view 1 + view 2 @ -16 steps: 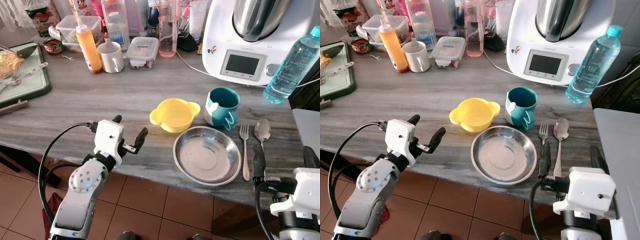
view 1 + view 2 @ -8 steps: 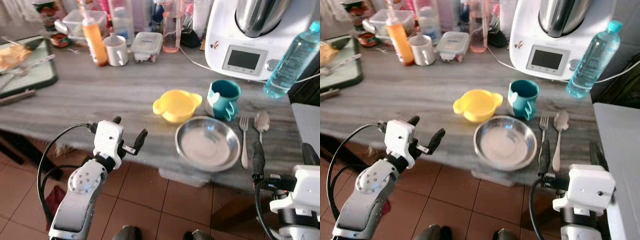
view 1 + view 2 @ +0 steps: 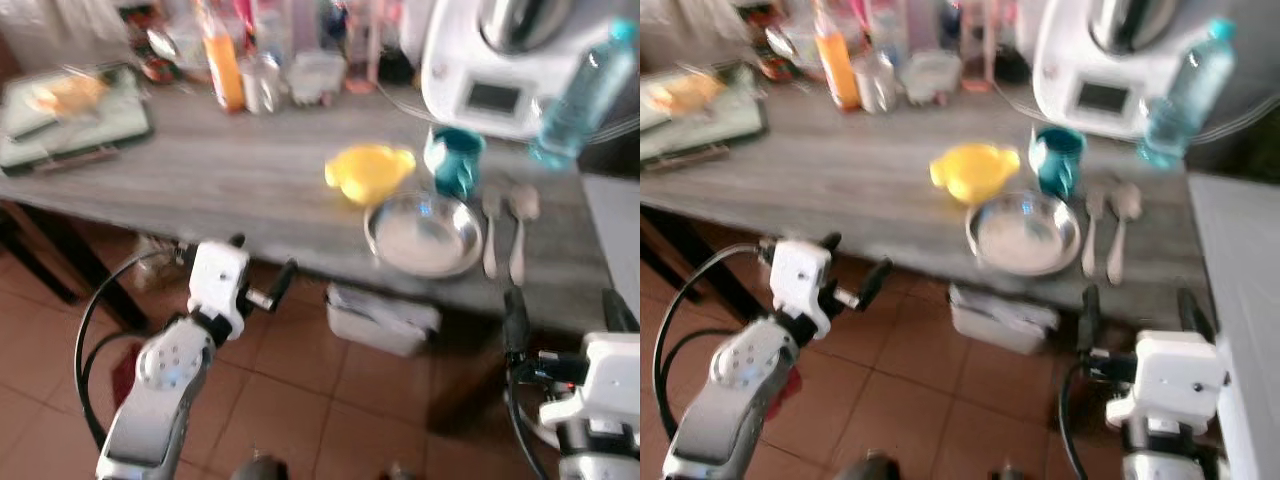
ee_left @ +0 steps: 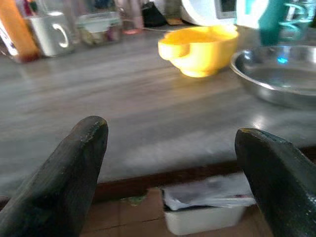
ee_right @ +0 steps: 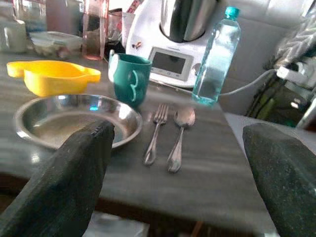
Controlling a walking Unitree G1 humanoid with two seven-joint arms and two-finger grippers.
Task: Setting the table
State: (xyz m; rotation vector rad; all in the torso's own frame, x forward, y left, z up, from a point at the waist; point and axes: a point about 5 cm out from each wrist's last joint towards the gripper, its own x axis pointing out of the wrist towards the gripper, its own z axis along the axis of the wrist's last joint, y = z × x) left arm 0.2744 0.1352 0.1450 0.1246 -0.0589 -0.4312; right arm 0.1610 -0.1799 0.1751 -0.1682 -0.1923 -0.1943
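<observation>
Place setting on the grey table (image 3: 200,180): steel plate (image 3: 424,235) near the front edge, yellow bowl (image 3: 368,172) at its 10 o'clock, teal mug (image 3: 455,163) at its 12 o'clock, fork (image 3: 490,232) and spoon (image 3: 519,228) side by side at its 3 o'clock. White kitchen machine (image 3: 500,60) and water bottle (image 3: 578,95) behind the setting.

Left gripper (image 3: 259,275): fingers spread wide, empty, held over the floor short of the table edge. Right gripper (image 3: 560,315): spread wide, empty, likewise short of the edge, below the cutlery. A low white box (image 3: 382,318), probably a container, under the table.

Head views blurred; setting appears complete, so likely a retreat or a trip for another item. For a clean step: keep both grippers clear of the table edge, avoid brushing the plate or cutlery, steady the head before judging any remaining gap in the setting.
</observation>
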